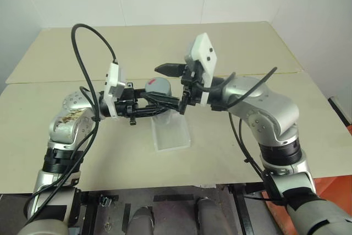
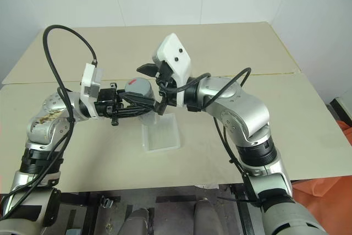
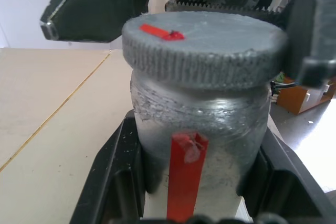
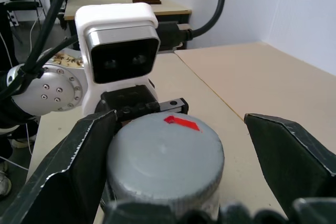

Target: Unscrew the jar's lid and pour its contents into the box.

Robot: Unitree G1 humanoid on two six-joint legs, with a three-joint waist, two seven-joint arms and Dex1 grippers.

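Grey and ribbed, the lid (image 3: pixel 205 51) still sits on the jar (image 3: pixel 202 145), which the left gripper (image 1: pixel 165 103) has clamped tight between its 2 jaws above the table (image 1: pixel 247 42). The right gripper (image 4: pixel 173 177) has its jaws spread wide, 1 on each side of the lid. Below them lies the box (image 1: pixel 170 133).

Left claw (image 3: pixel 197 198) clamped on jar (image 3: pixel 202 129), grey lid (image 3: pixel 206 45) on, right claw fingers (image 3: pixel 89 6) flanking lid

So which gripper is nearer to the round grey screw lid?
Right. The right gripper straddles the lid, fingers open; the left gripper grips the clear jar below it.
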